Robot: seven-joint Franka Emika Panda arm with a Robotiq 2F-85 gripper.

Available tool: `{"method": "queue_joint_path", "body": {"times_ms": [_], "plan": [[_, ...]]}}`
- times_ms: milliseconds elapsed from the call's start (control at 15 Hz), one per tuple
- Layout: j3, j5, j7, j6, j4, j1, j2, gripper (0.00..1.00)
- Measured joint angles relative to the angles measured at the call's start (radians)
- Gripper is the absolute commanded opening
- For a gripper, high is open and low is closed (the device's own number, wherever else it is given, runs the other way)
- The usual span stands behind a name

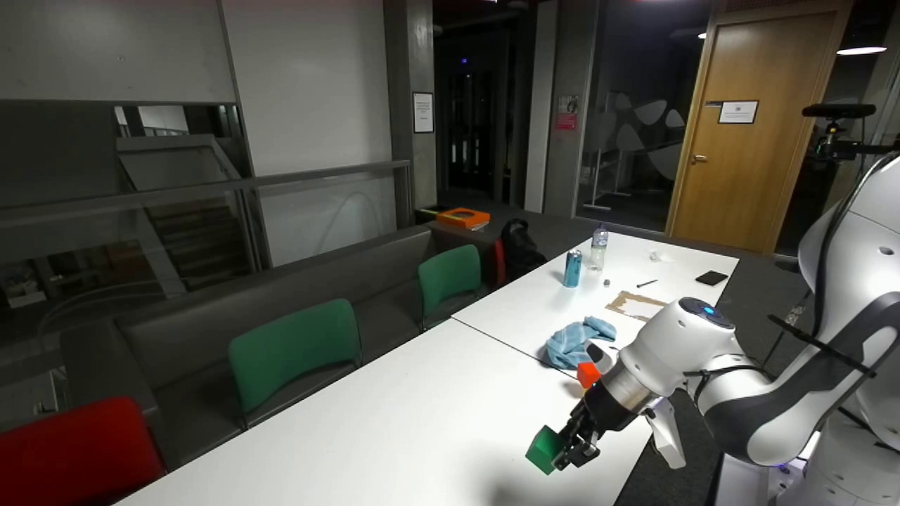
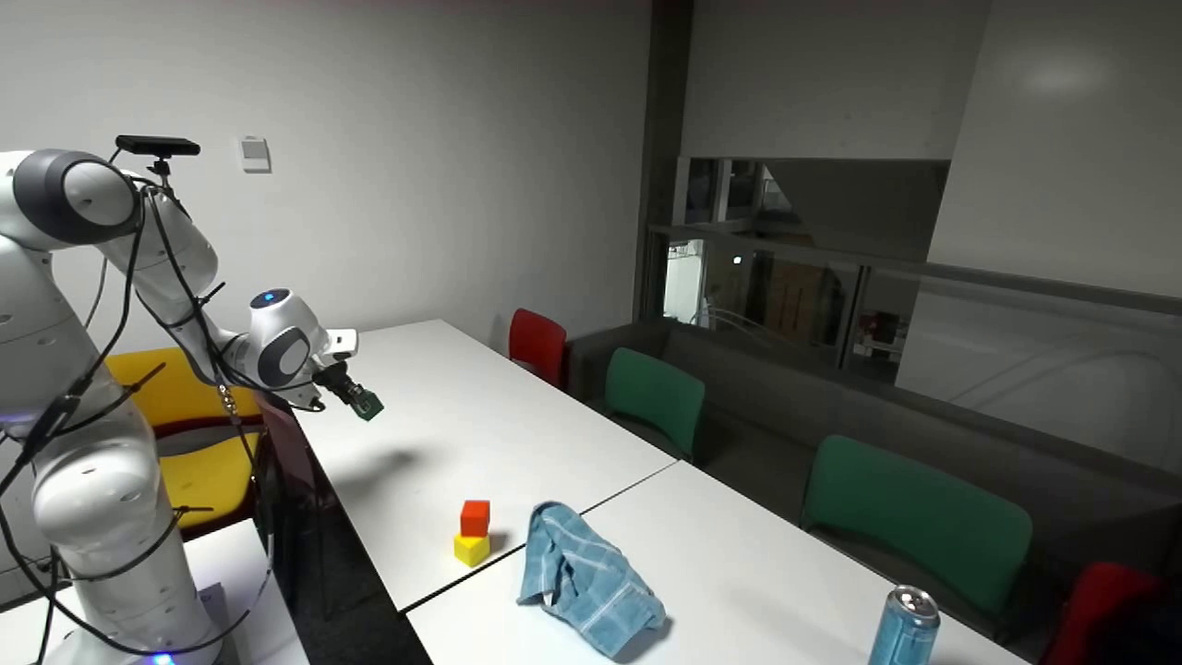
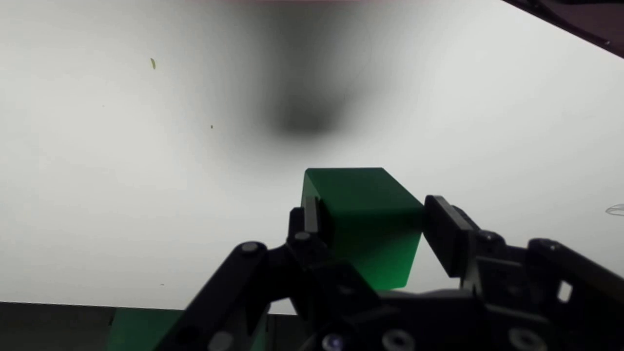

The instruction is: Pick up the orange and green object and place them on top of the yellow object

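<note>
1. The robot's hand (image 3: 373,209) is pinching the green block (image 3: 365,234) between its two black fingers (image 3: 448,234). The block is tipped, up in the air over the white table (image 2: 517,416).
2. The orange block (image 2: 475,518) already sits on the yellow block (image 2: 472,550), near the blue cloth (image 2: 591,582), well apart from the green block. So I think only the green block is left to stack.
3. I'd guess the green block is light and hard, so it should not squash or break easily. Its sides look smooth, so it might slip or turn if the pinch is loose.
4. The best hold is likely on two flat sides, near the middle, with the bottom left bare. In the wrist view, I can't tell how flat the fingers sit on it.
5. I'd make it level before setting it on the orange block; a bump could knock the pile over.
</note>
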Motion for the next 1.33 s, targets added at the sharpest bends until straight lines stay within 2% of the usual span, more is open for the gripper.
{"method": "queue_joint_path", "body": {"times_ms": [533,600,1333], "plan": [[0.000,0.000,0.000,0.000,0.000,0.000,0.002,0.58],[0.000,0.000,0.000,0.000,0.000,0.000,0.002,0.33],[-0.031,0.000,-0.003,-0.014,0.001,0.001,-0.007,0.33]]}}
